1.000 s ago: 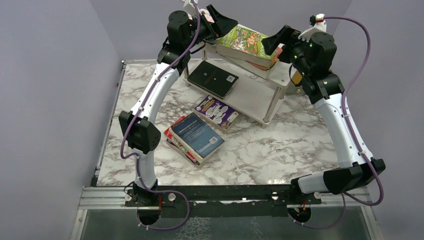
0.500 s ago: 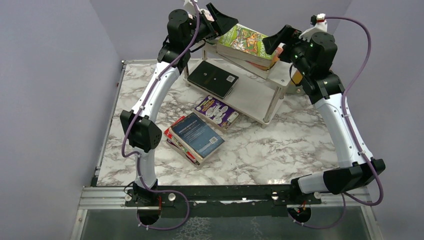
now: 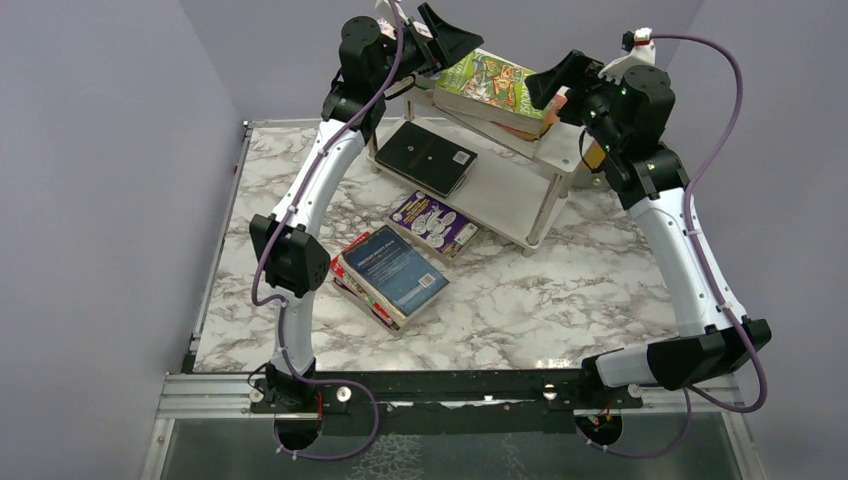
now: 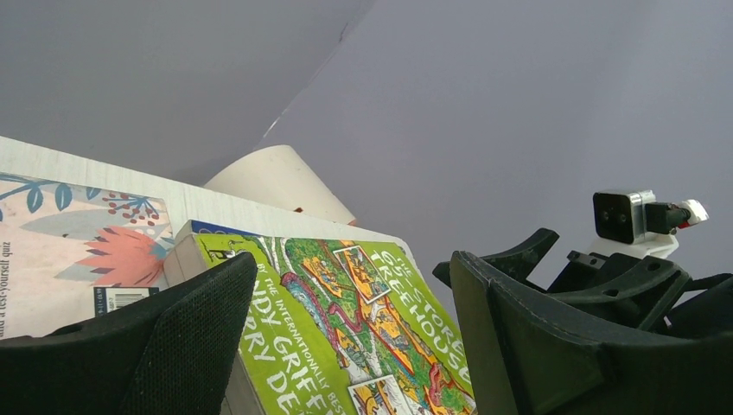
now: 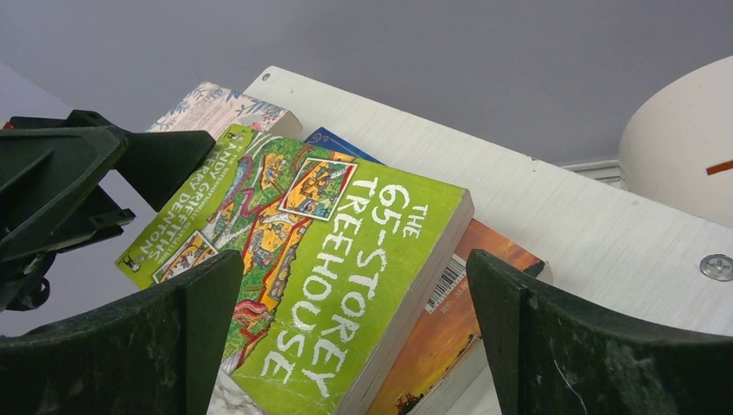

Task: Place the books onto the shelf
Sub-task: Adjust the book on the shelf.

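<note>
**Surface:** grey-veined marble table (image 3: 560,300); lilac walls left, far and right.
**Shelf** (image 3: 520,205): far centre-right, 2 tiers.
- Top tier: green book (image 3: 495,82) uppermost; pink-patterned book (image 4: 78,251) and orange book (image 5: 436,346) partly under it.
- Lower tier: black book (image 3: 427,158), flat.

**On table:** purple book (image 3: 433,223) just beside shelf's near-left edge. Blue book (image 3: 393,272) tops a small stack, left of centre.
**Round box** (image 5: 683,147): beyond shelf's far edge.
**Left gripper** (image 3: 448,42): at green book's left end, fingers apart, not clamped.
**Right gripper** (image 3: 553,82): at its right end, fingers wide apart.
**Edges/room:** metal rail w/ arm bases along near edge; bare marble near-right of stack.
</note>
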Available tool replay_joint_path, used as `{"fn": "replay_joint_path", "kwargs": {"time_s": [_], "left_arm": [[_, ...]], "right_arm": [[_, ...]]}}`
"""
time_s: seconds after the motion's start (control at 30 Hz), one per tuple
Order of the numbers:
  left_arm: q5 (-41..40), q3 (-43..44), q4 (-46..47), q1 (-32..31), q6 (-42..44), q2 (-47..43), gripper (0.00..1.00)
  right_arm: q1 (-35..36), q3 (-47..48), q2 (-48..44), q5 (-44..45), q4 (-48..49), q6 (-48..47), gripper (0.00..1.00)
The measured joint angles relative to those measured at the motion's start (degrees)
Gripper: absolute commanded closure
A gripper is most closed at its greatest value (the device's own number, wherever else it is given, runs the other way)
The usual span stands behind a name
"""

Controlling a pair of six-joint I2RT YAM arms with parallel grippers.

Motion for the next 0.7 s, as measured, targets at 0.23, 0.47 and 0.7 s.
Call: {"fn": "replay_joint_path", "kwargs": {"time_s": [0.23,0.47,0.7], "left_arm": [[1.73,1.33,1.68,0.00,-1.14,1.64,0.23],[3.06,1.33,4.57,-0.02,-2.84,2.60,0.23],[4.44,2.89,7.80,-0.42,-5.09,4.72,0.23]], "right_arm": [[-0.17,-1.31,-0.28,0.02,0.46,0.02,0.00],[-0.76,-2.64,-0.50,0.04,1.11,0.02,0.00],[-1.20,-3.50,-1.60,0.68,1.33,0.02,0.00]]}}
